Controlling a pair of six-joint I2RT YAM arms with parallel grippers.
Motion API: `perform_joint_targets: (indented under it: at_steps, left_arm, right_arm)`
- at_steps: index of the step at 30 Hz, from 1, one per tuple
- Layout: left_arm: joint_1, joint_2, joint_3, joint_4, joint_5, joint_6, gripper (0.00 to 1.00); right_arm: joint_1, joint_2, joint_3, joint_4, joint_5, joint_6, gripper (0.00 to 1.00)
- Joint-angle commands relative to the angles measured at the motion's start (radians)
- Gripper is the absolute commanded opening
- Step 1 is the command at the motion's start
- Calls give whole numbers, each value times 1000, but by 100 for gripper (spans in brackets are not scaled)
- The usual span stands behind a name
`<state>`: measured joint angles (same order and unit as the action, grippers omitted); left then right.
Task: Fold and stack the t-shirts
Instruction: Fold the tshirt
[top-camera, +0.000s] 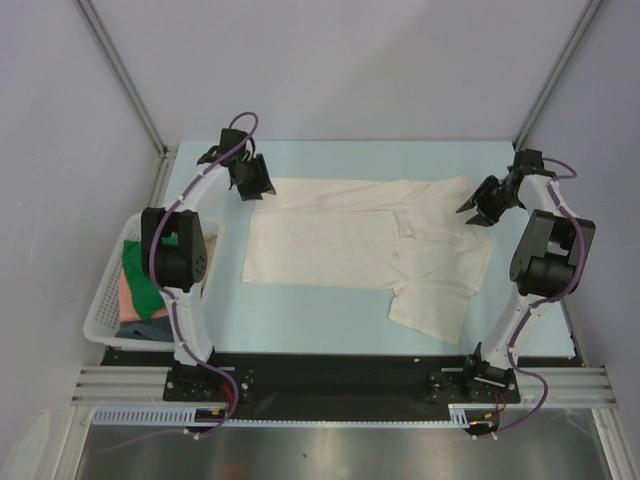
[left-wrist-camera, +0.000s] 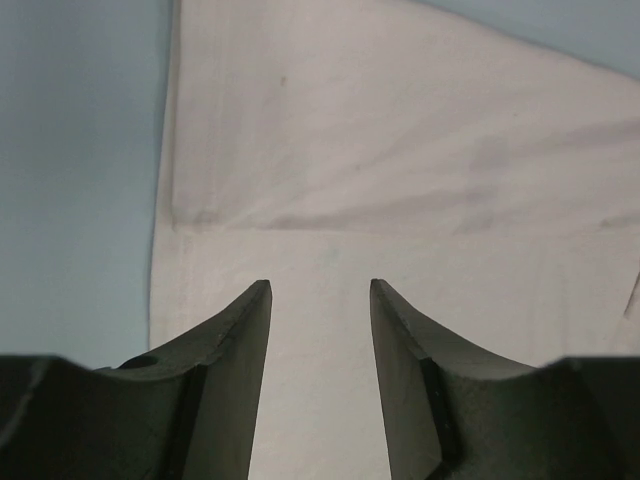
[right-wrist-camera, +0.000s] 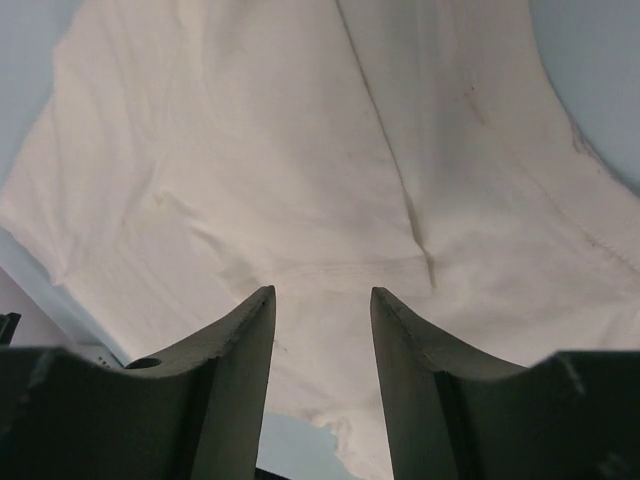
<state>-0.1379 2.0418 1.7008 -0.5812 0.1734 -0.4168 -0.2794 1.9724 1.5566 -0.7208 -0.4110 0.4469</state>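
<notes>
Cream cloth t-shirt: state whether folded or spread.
Mostly spread: the cream cloth t-shirt lies flat, only its far edge apparently turned over.

Soft, even light from above fills the overhead view, leaving faint, short shadows on the table (top-camera: 300, 315), while the steel strip (top-camera: 320, 455) at the near edge gives a dull sheen. The wrist views are dimmer: the left gripper (left-wrist-camera: 320, 290) and right gripper (right-wrist-camera: 320, 295) loom dark and blurred in the foreground, and the cream t-shirt (right-wrist-camera: 300, 180) beyond looks slightly soft, its creases gently shaded.
</notes>
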Motion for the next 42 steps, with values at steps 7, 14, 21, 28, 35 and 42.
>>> perform_joint_targets:
  at_steps: [7,14,21,28,35,42]
  left_arm:
    - [4,-48,-98,6,-51,-36,52]
    - [6,7,-52,-16,-23,-20,51]
    - [6,15,-61,-17,-17,-50,54]
    - [6,-14,-76,-29,-107,-40,54]
    - [6,-12,-64,-34,-118,-25,52]
    - [6,0,-53,-42,-126,-14,51]
  right_arm:
    - [-9,40,-43,-45,-14,-105,50]
    - [-7,74,-55,-40,21,-151,45]
    - [-4,109,-49,-31,43,-168,48]
    - [2,126,-47,-29,14,-163,45]
    - [8,122,-55,-35,-14,-148,34]
    - [8,120,-82,-2,-41,-120,38]
